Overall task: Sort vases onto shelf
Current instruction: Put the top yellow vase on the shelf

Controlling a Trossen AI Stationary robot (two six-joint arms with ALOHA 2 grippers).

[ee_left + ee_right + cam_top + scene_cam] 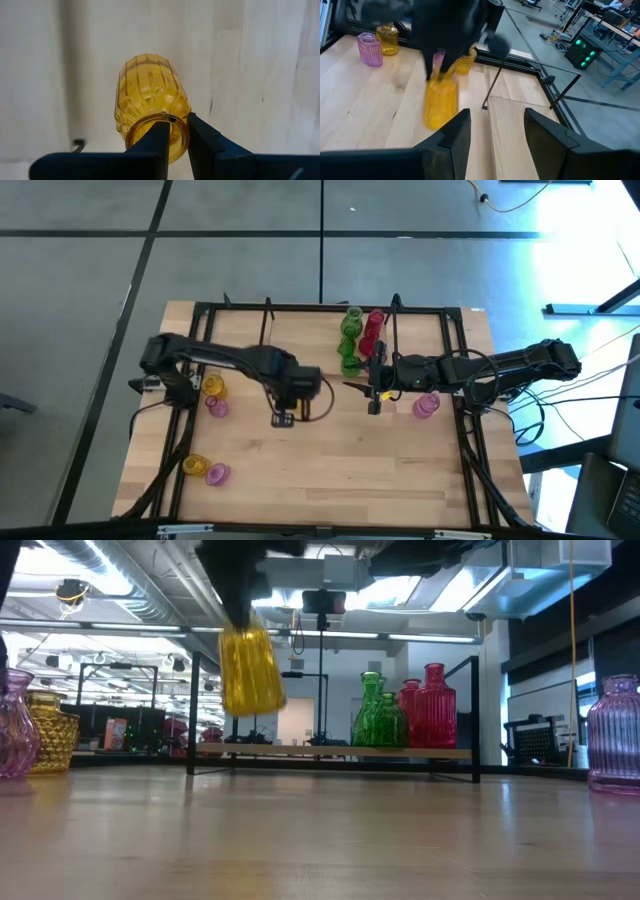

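Yellow glass hangs clear of the worktop [330, 470]: a ribbed yellow vase [250, 668] is carried by the left tool [174, 136], whose two dark fingers are closed to a narrow gap on the rim, one finger inside the mouth and the other outside it, so the body dangles below the tool. In the low view the vase hangs slightly off plumb, which suggests the pinch on the thin lip is the only thing steadying it; a slow, level carry with no quick wrist turns looks wise, since glass on a rim grip could swing or slip. Ahead of the tool lies the shelf [330, 752], where green vases [377, 712] and red vases [428, 706] already stand grouped toward one end, leaving bare board toward the other. A good placement would likely bring the yellow one down over that bare stretch, well apart from the green group, lower it until its base sits flat, and only then part the fingers and lift straight up so the inner finger clears the neck. The right tool [492, 135] waits just beside the shelf's near edge with its fingers apart and nothing between them. Other yellow and pink vases [214, 394] stand behind the left tool.
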